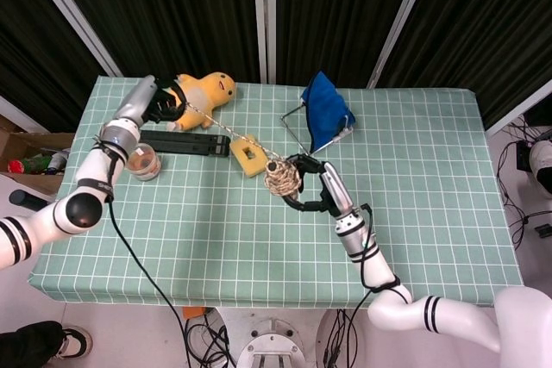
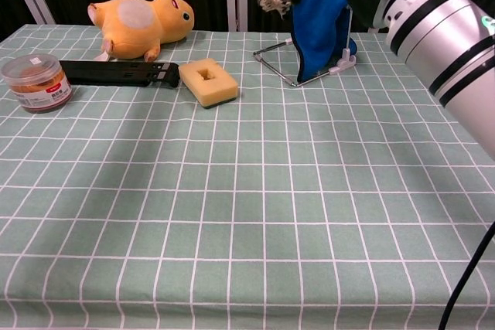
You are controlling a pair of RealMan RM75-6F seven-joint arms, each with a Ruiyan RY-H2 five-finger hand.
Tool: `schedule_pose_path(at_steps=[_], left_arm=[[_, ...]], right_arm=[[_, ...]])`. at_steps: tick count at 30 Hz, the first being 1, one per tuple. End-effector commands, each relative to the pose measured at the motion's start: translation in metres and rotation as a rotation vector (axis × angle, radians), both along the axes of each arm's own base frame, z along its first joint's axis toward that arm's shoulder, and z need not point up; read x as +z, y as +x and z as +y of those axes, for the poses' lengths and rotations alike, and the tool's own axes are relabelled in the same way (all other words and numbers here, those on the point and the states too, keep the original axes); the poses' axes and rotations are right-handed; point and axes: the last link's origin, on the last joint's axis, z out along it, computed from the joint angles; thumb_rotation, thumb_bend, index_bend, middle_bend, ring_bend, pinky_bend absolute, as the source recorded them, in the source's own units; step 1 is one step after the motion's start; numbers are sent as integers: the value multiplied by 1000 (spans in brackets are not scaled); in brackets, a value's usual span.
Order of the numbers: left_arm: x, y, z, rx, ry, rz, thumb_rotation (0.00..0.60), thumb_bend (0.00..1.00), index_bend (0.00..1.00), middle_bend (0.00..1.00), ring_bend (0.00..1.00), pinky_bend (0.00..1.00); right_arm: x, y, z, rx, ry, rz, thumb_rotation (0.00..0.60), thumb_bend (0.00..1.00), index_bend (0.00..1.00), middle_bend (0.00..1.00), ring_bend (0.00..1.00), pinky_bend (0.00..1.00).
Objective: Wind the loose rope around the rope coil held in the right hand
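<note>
**Rope pulled tight between your two hands**

Your table (image 1: 414, 213), under its green checked cloth, carries everything else. On its far side stands the blue folding chair with a wire frame, and to the left of it lies the yellow plush toy (image 1: 205, 90). In front of the toy you have a long black bar (image 1: 185, 142), with the yellow foam block (image 1: 249, 156) just off its right end and a small lidded jar (image 1: 141, 161) near its left end.

Your right hand (image 1: 312, 185) is raised above the middle of the table with its fingers wrapped around the rope coil (image 1: 282, 177) (in the chest view only the bottom of the coil shows, at the top edge). Your left hand (image 1: 159, 106) is up at the far left, beside the plush toy, fingers closed on the end of the loose rope (image 1: 226, 130). That strand runs taut from the left hand, over the foam block, down to the coil.
</note>
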Motion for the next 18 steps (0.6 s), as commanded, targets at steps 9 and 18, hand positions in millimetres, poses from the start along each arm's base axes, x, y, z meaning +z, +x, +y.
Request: schedule_pose_path(at_steps=[9, 18], left_arm=[[-6, -28, -10, 26, -51, -50, 600, 451, 787, 781, 721, 728], [-9, -36, -19, 7, -154, -111, 600, 426, 563, 523, 570, 626]], right_arm=[[21, -8, -9, -28, -53, -2, 600, 640, 790, 626, 577, 772], [33, -10, -11, -29, -82, 5, 600, 635, 789, 626, 577, 772]])
